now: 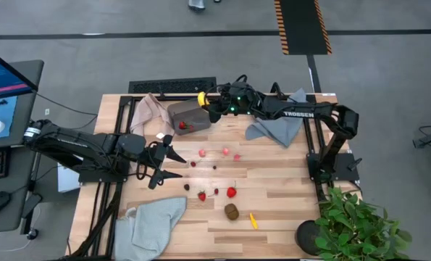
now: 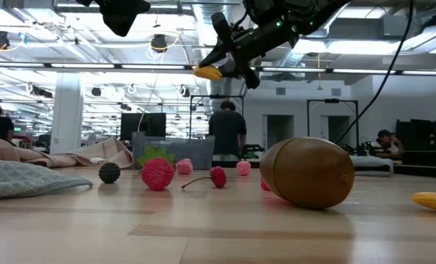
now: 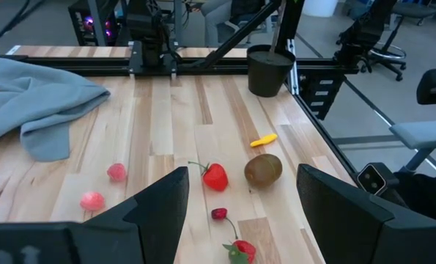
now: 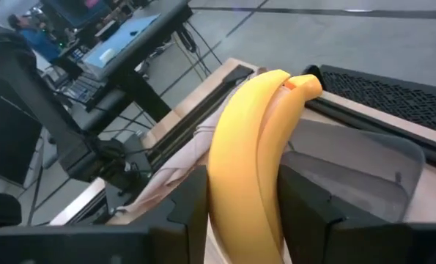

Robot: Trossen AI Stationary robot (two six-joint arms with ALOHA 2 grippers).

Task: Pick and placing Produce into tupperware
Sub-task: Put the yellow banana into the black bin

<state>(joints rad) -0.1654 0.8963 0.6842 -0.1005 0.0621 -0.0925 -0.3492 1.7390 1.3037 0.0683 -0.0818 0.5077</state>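
Translucent grey plastic tub with rounded corners (image 1: 188,116) sits at the far side of the pale wooden slat table (image 1: 273,196), just beside a crumpled beige-pink cloth (image 1: 148,110). One red toy strawberry (image 1: 184,125) lies inside the tub, with a smaller pinkish-red piece beside it.

White lettering "TROSSEN" (image 1: 300,114) reads along the right arm's dark link. No other legible writing.

Right gripper (image 1: 206,101) hangs above the tub's far right corner, its two dark fingers (image 4: 185,207) closed partway on a yellow toy banana (image 4: 250,154). Banana stands lengthwise between the fingers, stem end pointing away from the wrist, over the tub's rim. In the low view it is well clear of the table.

Left gripper (image 1: 173,164) hovers over the left middle of the table, jaws spread wide, holding nothing and touching nothing.

Loose produce on the boards:
- three pink berries (image 1: 226,151) and small dark berries (image 1: 194,164) near the centre;
- red strawberries (image 1: 232,192) nearer the front;
- brown oval kiwi (image 1: 232,211), with a tiny yellow piece (image 1: 253,220) just beside it.

Grey-blue cloths lie at the front left (image 1: 153,221) and far right (image 1: 277,127). Green leafy potted plant (image 1: 356,225) stands at the front right corner.
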